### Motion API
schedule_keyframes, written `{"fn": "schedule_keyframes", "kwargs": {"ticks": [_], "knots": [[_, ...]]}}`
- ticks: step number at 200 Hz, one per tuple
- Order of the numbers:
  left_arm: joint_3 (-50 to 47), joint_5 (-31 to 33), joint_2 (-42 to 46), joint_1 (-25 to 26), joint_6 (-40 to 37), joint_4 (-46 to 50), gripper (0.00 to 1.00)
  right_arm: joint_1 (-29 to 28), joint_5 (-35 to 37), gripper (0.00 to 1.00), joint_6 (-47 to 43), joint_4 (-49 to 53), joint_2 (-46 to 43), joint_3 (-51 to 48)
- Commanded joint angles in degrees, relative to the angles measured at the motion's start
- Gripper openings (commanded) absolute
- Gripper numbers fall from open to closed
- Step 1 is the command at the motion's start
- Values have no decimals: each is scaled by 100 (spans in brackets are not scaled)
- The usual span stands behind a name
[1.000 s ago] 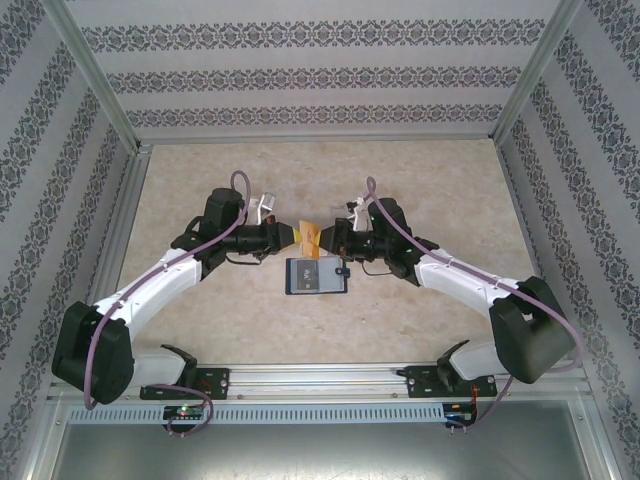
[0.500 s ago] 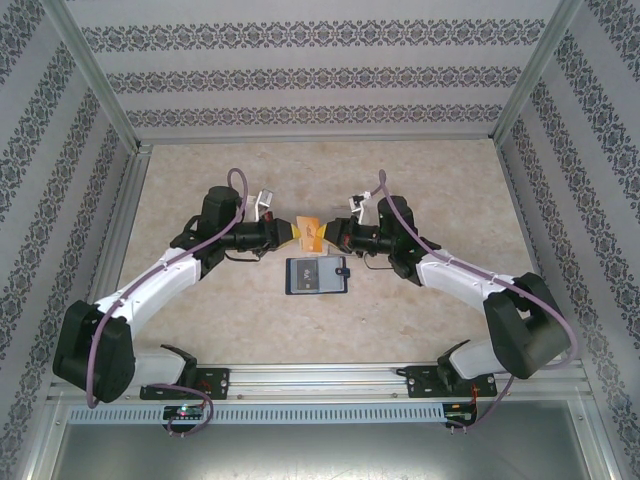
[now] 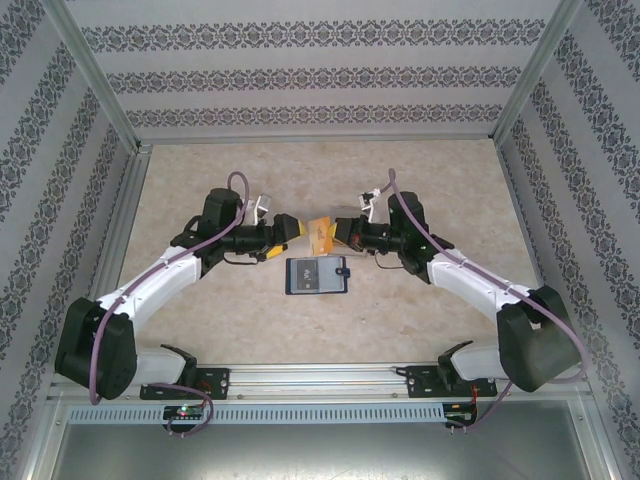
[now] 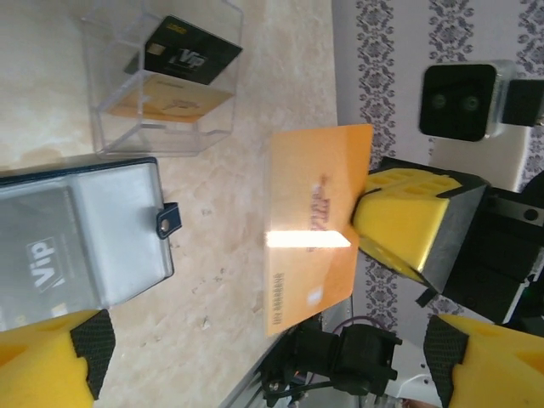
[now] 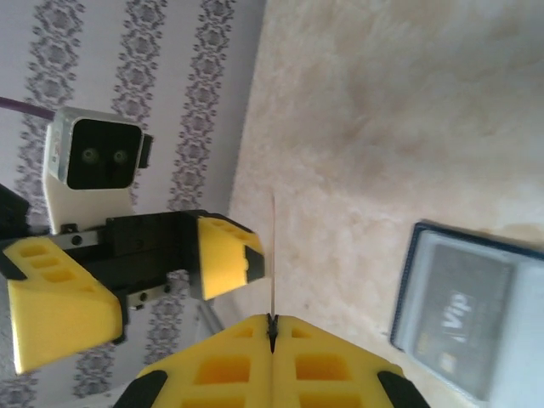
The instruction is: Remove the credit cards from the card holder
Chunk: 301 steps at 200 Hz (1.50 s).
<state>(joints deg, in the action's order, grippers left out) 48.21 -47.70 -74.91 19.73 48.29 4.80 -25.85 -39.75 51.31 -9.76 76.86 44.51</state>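
Observation:
My right gripper (image 5: pixel 272 327) is shut on one edge of a tan-orange credit card (image 4: pixel 314 229), held on edge above the table (image 3: pixel 200 170). In the right wrist view the credit card (image 5: pixel 273 255) is a thin line. My left gripper (image 4: pixel 263 361) stands open, with its yellow fingers (image 5: pixel 225 255) beside the card and apart from it. In the top view the left gripper (image 3: pixel 292 230) and right gripper (image 3: pixel 337 234) face each other across the card (image 3: pixel 320 232). The navy card holder (image 3: pixel 317 275) lies open just in front of them, VIP lettering showing in its inner panel (image 4: pixel 76 246).
A clear plastic box (image 4: pixel 161 85) stands on the table beyond the card holder, with a black VIP card (image 4: pixel 183 53) and an orange card (image 4: pixel 170 104) inside. Patterned walls (image 3: pixel 320 70) close the table in on three sides.
The left gripper has opened and let go of the orange card. The right gripper has shut on the card and carried it slightly right, away from the left fingers.

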Motion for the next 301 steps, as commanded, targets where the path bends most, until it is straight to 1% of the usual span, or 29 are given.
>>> {"fn": "schedule_keyframes", "kwargs": {"ticks": [1,9,24,42,75,104,129,144,159,175,195,224,301], "knots": [[87,186,307,-128,-290,448,100,29,492,0,-1769,1880,-192,774],[101,255,375,-145,-319,537,100,27,796,0,-2312,2379,-173,1009],[110,404,493,-163,-412,702,100,26,1329,0,-3226,2973,-93,1335],[136,619,615,-169,-540,945,99,20,1617,0,-4418,3235,44,1544],[262,1037,851,-169,-848,1477,99,-91,2364,0,-6286,3461,297,1733],[318,1347,1073,-168,-1081,1782,99,-165,2763,0,-7567,3642,603,1981],[296,1595,1262,-163,-1163,1880,99,-268,3274,0,-8389,3866,975,2283],[257,1756,1351,-166,-1170,1894,99,-446,3714,0,-9101,3956,1187,2370],[236,1777,1403,-166,-1182,1876,99,-629,4009,0,-9716,3974,1349,2361],[245,1795,1399,-164,-1195,1917,99,-735,4054,0,-10038,3930,1451,2367],[241,1800,1403,-162,-1202,1950,99,-759,3975,0,-10297,3886,1545,2403],[204,1812,1429,-167,-1184,1964,99,-773,4102,0,-10607,3837,1679,2447],[196,1790,1375,-167,-1217,1972,99,-751,3940,0,-10650,3797,2007,2413]]}}
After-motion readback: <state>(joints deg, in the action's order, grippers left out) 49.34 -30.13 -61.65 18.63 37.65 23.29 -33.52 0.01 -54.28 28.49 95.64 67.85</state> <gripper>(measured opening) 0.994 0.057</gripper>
